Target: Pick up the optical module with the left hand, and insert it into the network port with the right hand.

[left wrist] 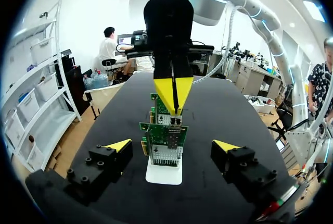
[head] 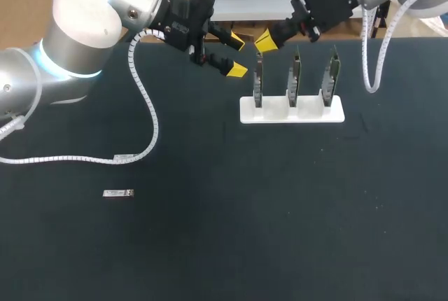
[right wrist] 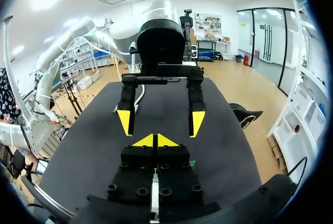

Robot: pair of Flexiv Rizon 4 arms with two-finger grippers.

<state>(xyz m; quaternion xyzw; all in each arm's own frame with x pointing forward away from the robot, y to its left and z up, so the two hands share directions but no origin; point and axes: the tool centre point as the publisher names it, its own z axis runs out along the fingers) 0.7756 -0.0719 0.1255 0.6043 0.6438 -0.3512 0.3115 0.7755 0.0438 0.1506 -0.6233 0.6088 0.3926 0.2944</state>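
Right pincer (right wrist: 156, 140) closed, optical module (head: 117, 193) small, indistinct

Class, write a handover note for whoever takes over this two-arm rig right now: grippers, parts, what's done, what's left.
Left gripper: open, empty, beside the white stand of three upright green circuit cards.
Right gripper: shut, empty, near the cards' tops.
Small silver optical module: flat on the black table, far from both.
Done: one optical module in the left card's port.
Left: pick module with left, insert into a card with right.

The black table (head: 280, 231) bears a small module (head: 117, 193) toward its left and, well apart, a white stand (head: 292, 113) holding three upright cards (head: 295, 77).
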